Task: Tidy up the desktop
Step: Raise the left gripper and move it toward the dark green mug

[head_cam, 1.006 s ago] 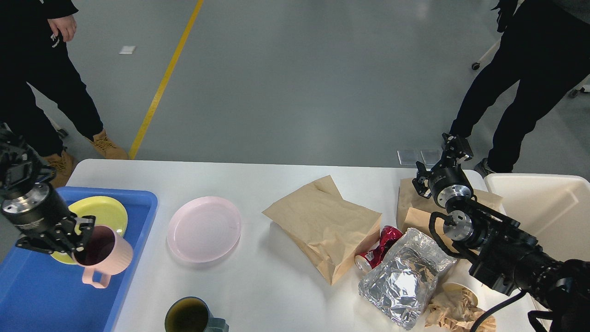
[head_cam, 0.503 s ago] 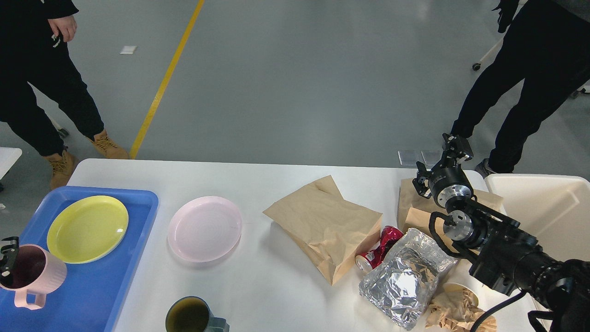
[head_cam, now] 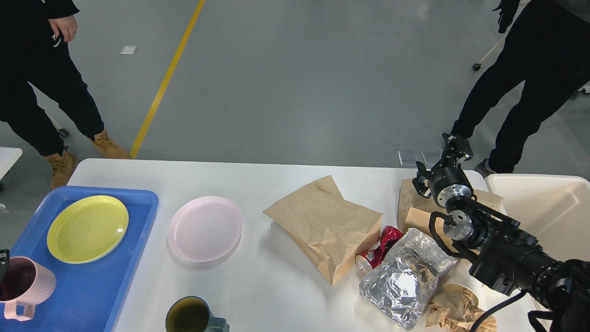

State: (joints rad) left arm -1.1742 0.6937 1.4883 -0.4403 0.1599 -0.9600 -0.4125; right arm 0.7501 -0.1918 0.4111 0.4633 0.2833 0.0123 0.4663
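The white desktop (head_cam: 276,286) carries dishes on the left and rubbish on the right. A pink mug (head_cam: 25,283) hangs tilted over the near left corner of the blue tray (head_cam: 92,295). Only a black sliver of my left gripper (head_cam: 2,260) shows at the frame's left edge, at the mug's rim, shut on it. My right gripper (head_cam: 438,159) stands open and empty over the far right of the desktop, above a brown paper bag (head_cam: 408,196).
A yellow plate (head_cam: 87,228) lies in the tray, a pink plate (head_cam: 204,228) beside it. A dark green mug (head_cam: 189,316) stands at the front edge. A larger paper bag (head_cam: 322,226), red crushed can (head_cam: 380,251), foil bag (head_cam: 401,281), crumpled paper (head_cam: 449,309), cream bin (head_cam: 548,207). Two people stand behind.
My left gripper has carried the pink mug leftward and down over the tray, almost out of the frame, uncovering the yellow plate. The right arm has stayed still.
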